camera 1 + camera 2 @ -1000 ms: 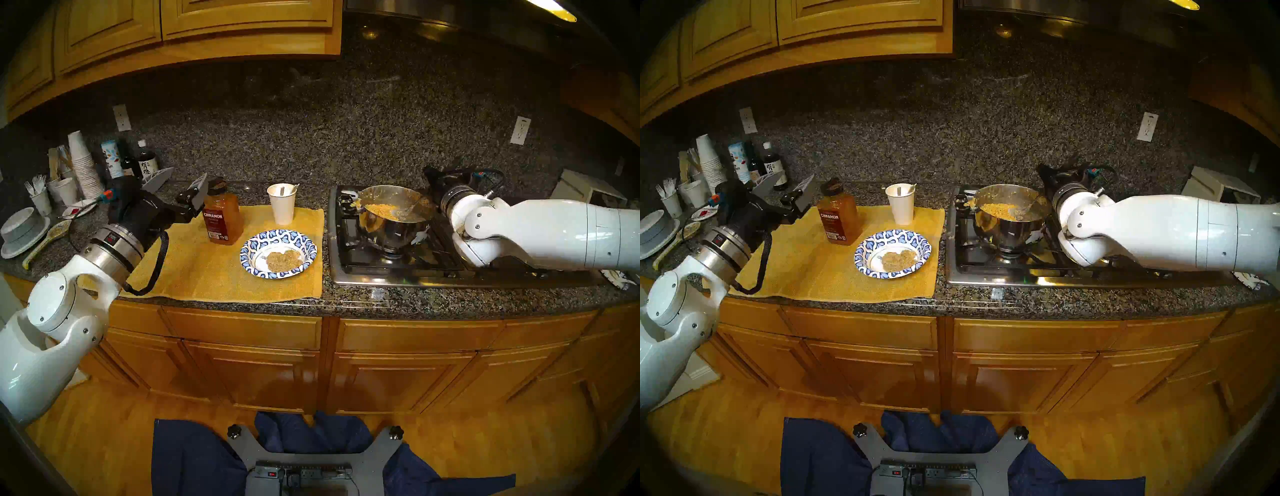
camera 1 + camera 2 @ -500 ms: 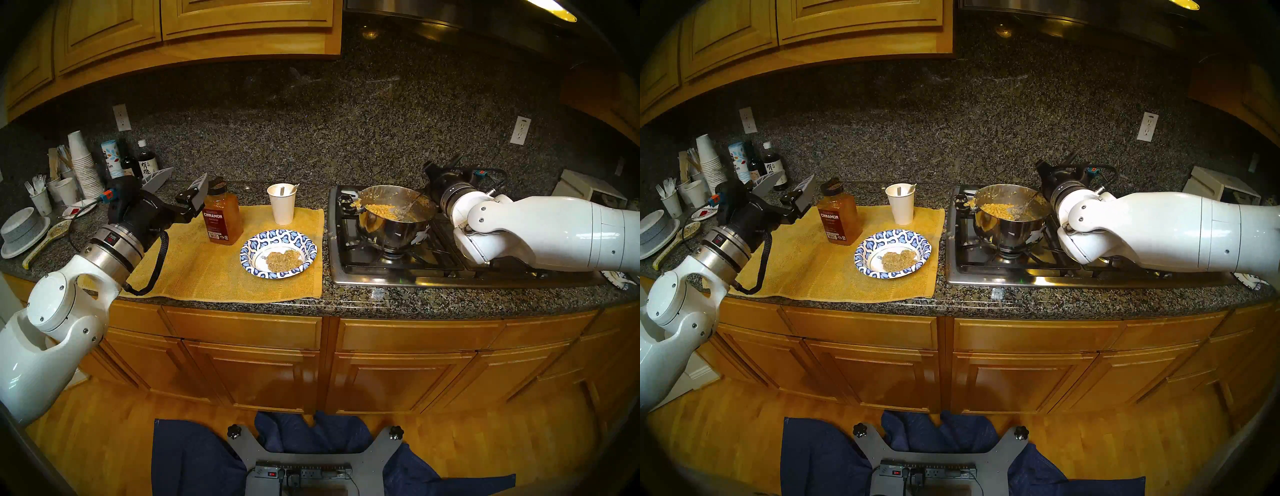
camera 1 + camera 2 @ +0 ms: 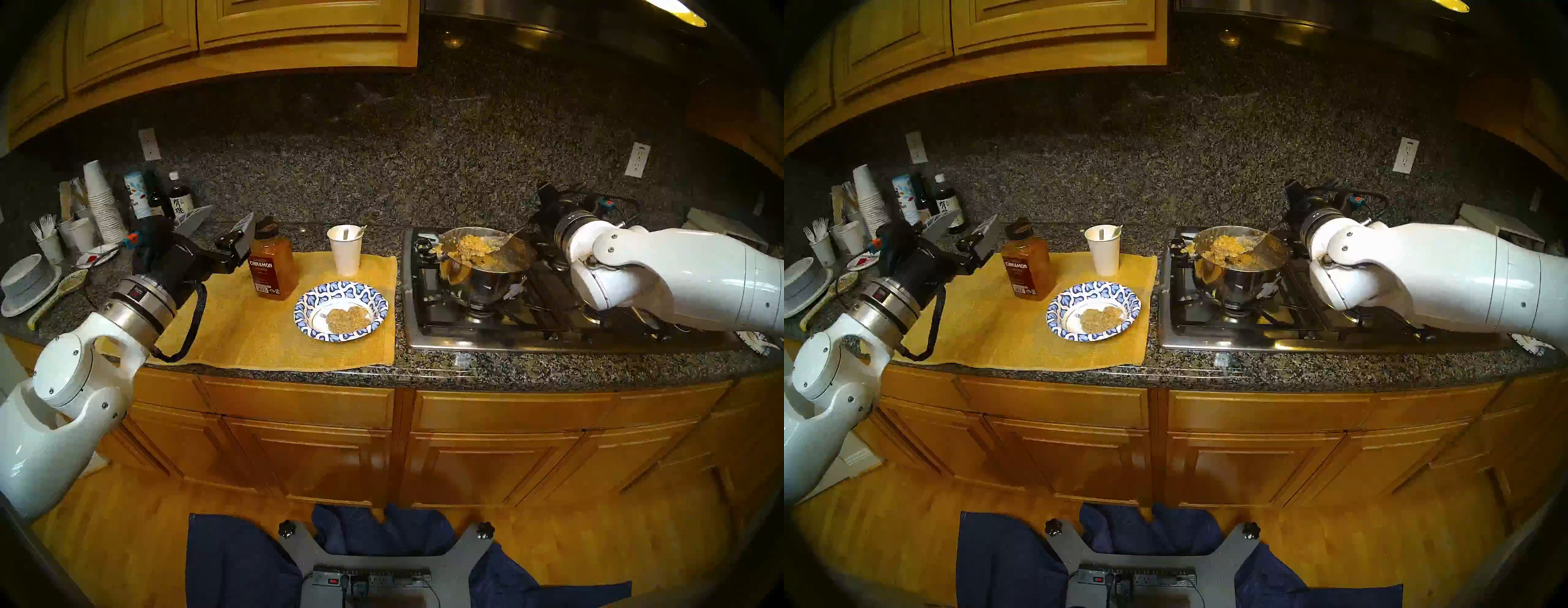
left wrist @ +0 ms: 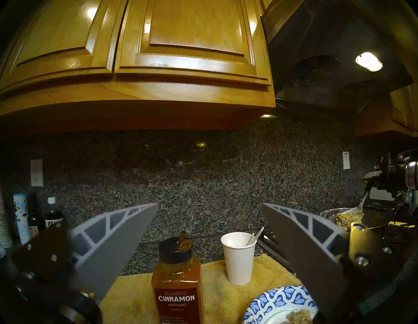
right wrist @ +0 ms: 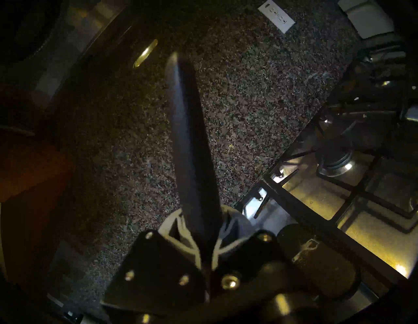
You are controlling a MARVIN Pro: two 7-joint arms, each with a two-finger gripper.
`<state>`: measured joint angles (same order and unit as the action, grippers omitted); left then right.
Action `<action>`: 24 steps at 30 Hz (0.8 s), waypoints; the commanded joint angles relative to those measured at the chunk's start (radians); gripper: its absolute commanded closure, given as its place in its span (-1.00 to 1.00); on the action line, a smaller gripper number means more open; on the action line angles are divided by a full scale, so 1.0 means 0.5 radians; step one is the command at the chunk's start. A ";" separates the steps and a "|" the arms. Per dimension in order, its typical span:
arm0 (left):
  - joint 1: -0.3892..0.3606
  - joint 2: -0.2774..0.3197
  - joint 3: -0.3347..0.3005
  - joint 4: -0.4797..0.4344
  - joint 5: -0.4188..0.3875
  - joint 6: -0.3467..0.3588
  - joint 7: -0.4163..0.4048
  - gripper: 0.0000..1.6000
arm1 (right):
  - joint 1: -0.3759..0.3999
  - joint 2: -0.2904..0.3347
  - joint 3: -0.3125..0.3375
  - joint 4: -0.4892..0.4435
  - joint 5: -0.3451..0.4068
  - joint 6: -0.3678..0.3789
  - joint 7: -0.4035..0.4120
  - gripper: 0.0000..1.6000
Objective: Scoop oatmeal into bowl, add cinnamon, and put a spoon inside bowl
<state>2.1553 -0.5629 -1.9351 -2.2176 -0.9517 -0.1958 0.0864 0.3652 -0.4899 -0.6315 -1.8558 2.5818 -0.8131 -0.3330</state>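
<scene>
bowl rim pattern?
Blue-and-white leaf print on the bowl rim, plain white centre; clearest in the head stereo left view.

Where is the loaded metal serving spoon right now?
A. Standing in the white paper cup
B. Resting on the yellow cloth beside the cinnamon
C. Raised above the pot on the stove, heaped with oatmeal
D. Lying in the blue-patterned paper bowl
C: the metal serving spoon carries a heap of oatmeal above the pot; the bowl holds only an earlier scoop.

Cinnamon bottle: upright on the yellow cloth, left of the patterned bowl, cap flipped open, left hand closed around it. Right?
Not quite. The left hand is open and apart from the cinnamon bottle, as the left wrist view shows. The rest holds: upright on the yellow cloth, left of the patterned bowl, cap flipped open.
</scene>
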 commanded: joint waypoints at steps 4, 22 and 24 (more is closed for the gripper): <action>-0.035 0.000 -0.047 -0.025 0.005 -0.026 -0.003 -1.00 | 0.058 0.104 0.122 0.016 0.081 -0.001 0.143 1.00; -0.036 0.001 -0.046 -0.024 0.004 -0.025 -0.003 -1.00 | 0.105 0.159 0.189 -0.015 0.222 0.039 0.252 1.00; -0.036 0.001 -0.046 -0.024 0.004 -0.025 -0.003 -1.00 | 0.111 0.155 0.191 -0.014 0.219 0.049 0.251 1.00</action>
<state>2.1553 -0.5629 -1.9355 -2.2176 -0.9517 -0.1960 0.0862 0.3633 -0.4162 -0.5855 -1.8639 2.7055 -0.8041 -0.2403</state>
